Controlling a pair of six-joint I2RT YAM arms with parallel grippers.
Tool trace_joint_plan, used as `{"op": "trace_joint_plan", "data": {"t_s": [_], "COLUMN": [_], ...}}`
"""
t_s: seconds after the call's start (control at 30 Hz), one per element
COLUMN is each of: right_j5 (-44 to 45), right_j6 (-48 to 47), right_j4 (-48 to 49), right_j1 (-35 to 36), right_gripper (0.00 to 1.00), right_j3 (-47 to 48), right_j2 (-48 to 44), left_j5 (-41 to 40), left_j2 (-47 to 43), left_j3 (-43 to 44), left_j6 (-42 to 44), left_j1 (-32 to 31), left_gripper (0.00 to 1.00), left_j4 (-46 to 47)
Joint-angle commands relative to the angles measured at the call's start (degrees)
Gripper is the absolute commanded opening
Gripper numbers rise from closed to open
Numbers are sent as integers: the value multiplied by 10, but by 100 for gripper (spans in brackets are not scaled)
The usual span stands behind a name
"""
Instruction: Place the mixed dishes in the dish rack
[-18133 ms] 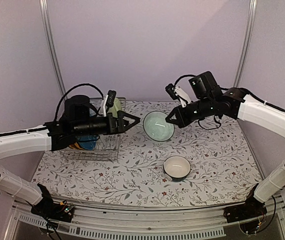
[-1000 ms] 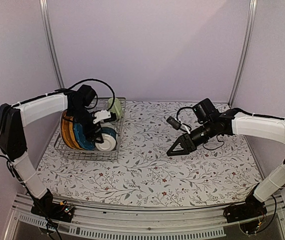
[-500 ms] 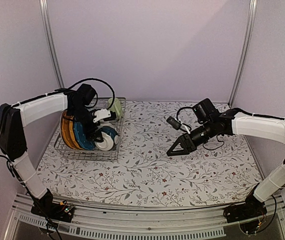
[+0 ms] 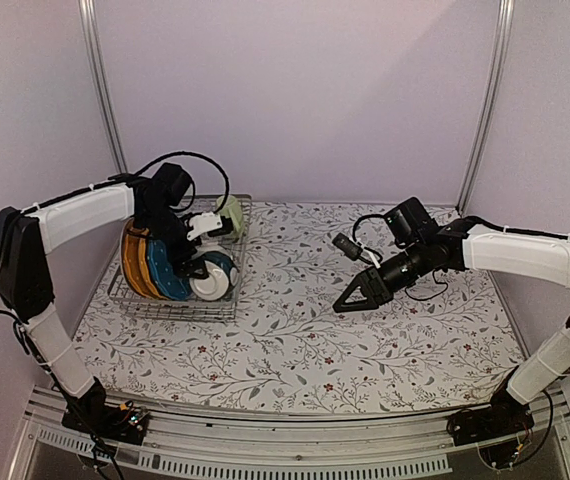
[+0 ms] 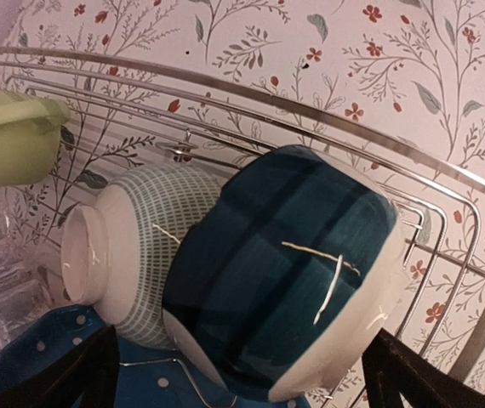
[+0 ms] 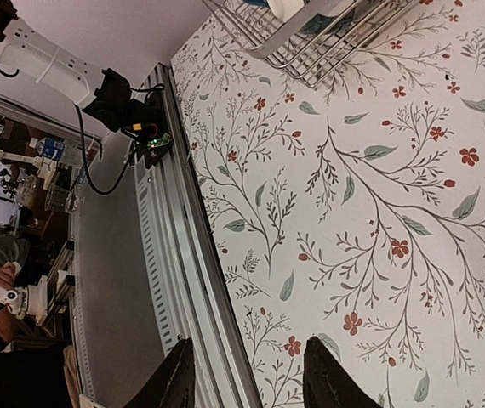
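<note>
A: Change: left gripper has gone down to the rack, open to full width. Its fingers now stand off either side of the bowl.
B: Bowl position?
A: On edge, near right end of rack, leaning on second bowl. Right gripper half-open, empty, mid-table. Loading looks finished.

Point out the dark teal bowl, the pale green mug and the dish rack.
dark teal bowl (image 5: pixel 276 263), left wrist view, outer wall
pale green mug (image 5: pixel 8 140), left wrist view, side
dish rack (image 4: pixel 170 308), top view, near wire wall
</note>
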Motion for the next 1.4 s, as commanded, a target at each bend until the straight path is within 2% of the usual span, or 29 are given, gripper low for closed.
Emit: {"op": "trace_joint_plan", "data": {"t_s": [0.0, 0.47, 0.97, 1.37], "right_j5": [4, 9, 15, 20], "right_j6": [-1, -1, -2, -3], "right_j4": [5, 3, 0, -4], "right_j1": [-3, -3, -3, -3], "right_gripper": [43, 43, 43, 43], "right_j3": [-8, -7, -5, -2], "right_j2": [9, 9, 10, 13], "left_j5": [9, -16, 6, -27], "left_j2": [-5, -6, -9, 14], "left_j3": [19, 25, 31, 46], "left_j6": [-12, -27, -40, -63], "left_j1": [8, 25, 31, 33], "left_gripper": [100, 100, 100, 100], "left_j4": [16, 26, 32, 40]}}
